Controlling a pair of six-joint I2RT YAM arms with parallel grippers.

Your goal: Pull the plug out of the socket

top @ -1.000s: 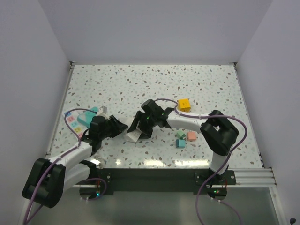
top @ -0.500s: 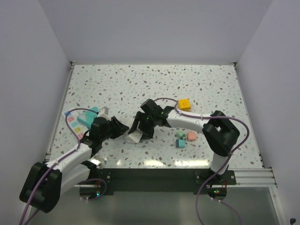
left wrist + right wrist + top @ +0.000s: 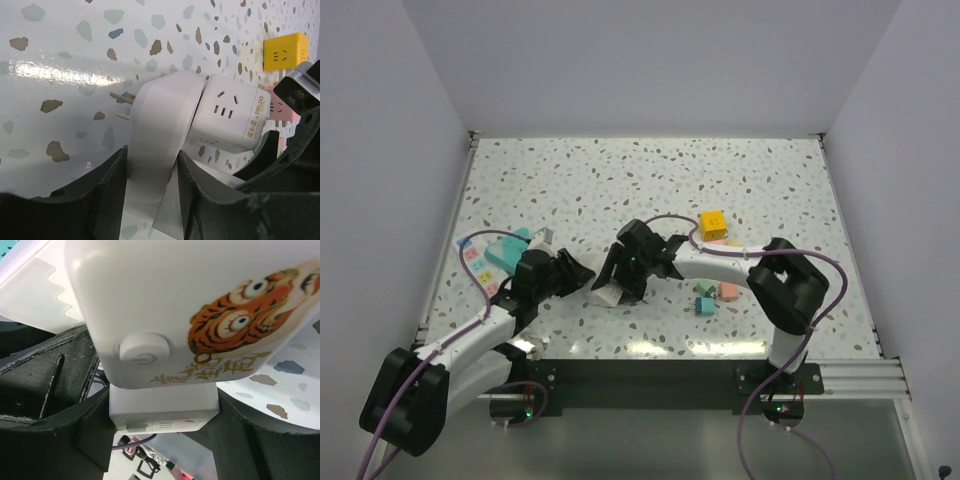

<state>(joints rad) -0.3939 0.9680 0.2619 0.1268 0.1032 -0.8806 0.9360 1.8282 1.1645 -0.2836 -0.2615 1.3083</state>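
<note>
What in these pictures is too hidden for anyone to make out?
- Top external: left gripper and right gripper cover the white plug; its seam is hidden.
- Left wrist: fingers hide the plug's lower end.
- Right wrist: the plug fills the frame, hiding most of the socket cube.

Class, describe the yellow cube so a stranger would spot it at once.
On the speckled table, look right of centre, just beyond the right arm. A small yellow cube sits there, socket slots in its face. Its neighbours, such as the pink block and the teal block, differ in colour; it alone is yellow.
</note>
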